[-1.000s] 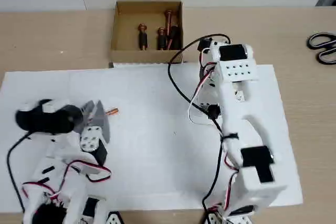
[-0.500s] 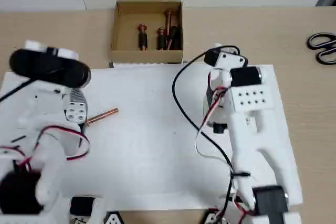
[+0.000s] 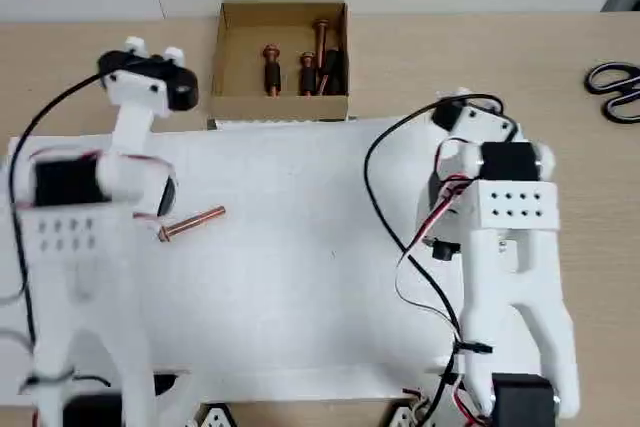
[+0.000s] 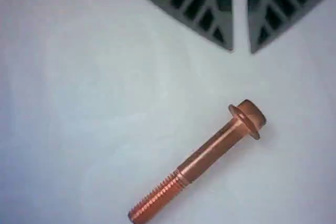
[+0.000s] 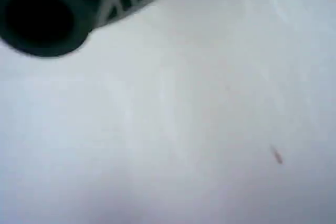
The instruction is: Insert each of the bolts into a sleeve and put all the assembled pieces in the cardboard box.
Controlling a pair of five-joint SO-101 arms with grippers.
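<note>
Left hand (image 4: 240, 47), narrowly spread, empty, has drawn back from bolt (image 4: 202, 158) lying on paper (image 4: 79, 103).

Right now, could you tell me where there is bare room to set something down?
The widest free patch is the middle of the white sheet, between the loose bolt and the right arm. The bare table between the cardboard box and the scissors is free too. The sheet's left end is crowded by the left arm, beside the bolt.
</note>
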